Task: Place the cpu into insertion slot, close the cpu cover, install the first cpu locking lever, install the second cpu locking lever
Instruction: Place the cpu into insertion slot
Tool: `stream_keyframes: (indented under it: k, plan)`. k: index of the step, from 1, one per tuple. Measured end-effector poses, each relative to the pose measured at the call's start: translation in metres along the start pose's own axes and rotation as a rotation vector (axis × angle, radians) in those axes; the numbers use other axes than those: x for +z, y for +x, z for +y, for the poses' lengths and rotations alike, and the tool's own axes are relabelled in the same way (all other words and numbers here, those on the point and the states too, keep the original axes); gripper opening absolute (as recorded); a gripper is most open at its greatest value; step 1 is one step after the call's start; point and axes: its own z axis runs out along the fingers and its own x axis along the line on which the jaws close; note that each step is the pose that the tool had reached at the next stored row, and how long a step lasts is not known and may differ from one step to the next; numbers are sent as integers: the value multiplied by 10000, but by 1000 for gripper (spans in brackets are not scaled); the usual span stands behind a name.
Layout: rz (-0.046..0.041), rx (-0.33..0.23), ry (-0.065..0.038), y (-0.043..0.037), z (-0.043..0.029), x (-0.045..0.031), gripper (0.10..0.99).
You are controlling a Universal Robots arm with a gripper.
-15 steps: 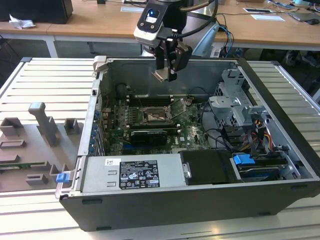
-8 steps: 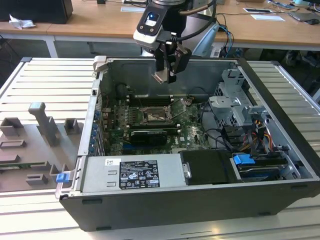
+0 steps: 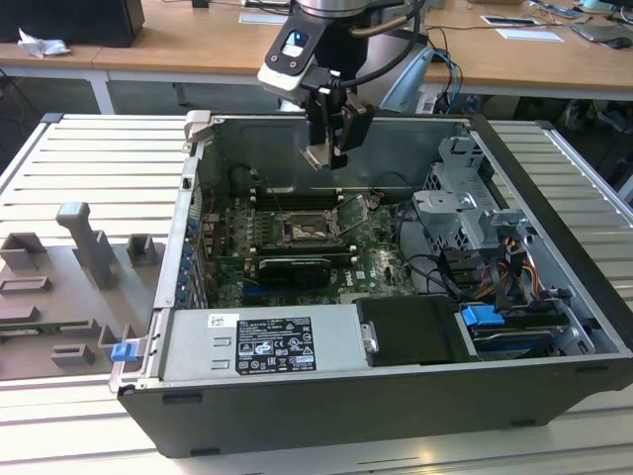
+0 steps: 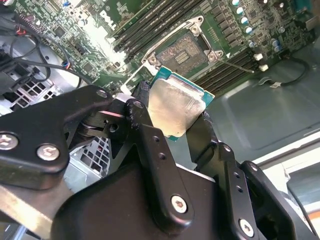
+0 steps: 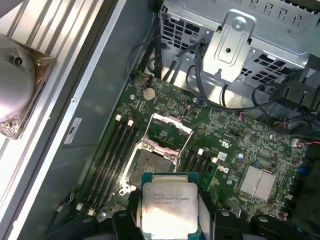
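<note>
One cpu (image 5: 167, 202): flat square chip with a pale brushed-metal face, green edging and lines of small print. It is clamped at opposite edges by the black metal gripper (image 5: 168, 212) and held clear above the green motherboard (image 5: 235, 145). The dark-centred insertion slot (image 5: 149, 167) lies uncovered, with its silvery cpu cover (image 5: 171, 122) raised.

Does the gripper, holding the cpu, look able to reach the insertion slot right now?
Probably yes: the gripper holds the cpu above the insertion slot, the cpu cover stands swung open, and nothing lies between.
</note>
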Motion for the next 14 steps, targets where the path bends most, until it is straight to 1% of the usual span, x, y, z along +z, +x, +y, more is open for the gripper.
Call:
stream_keyframes:
  k: [5,8,13,14]
  plan:
    - [-5,70,5,-1,-3,32,541]
    - [-24,334,-3,-1,-3,37,541]
    - [-100,1292,-20,-1,-4,48,541]
    - [-125,1601,-25,-1,-4,54,541]
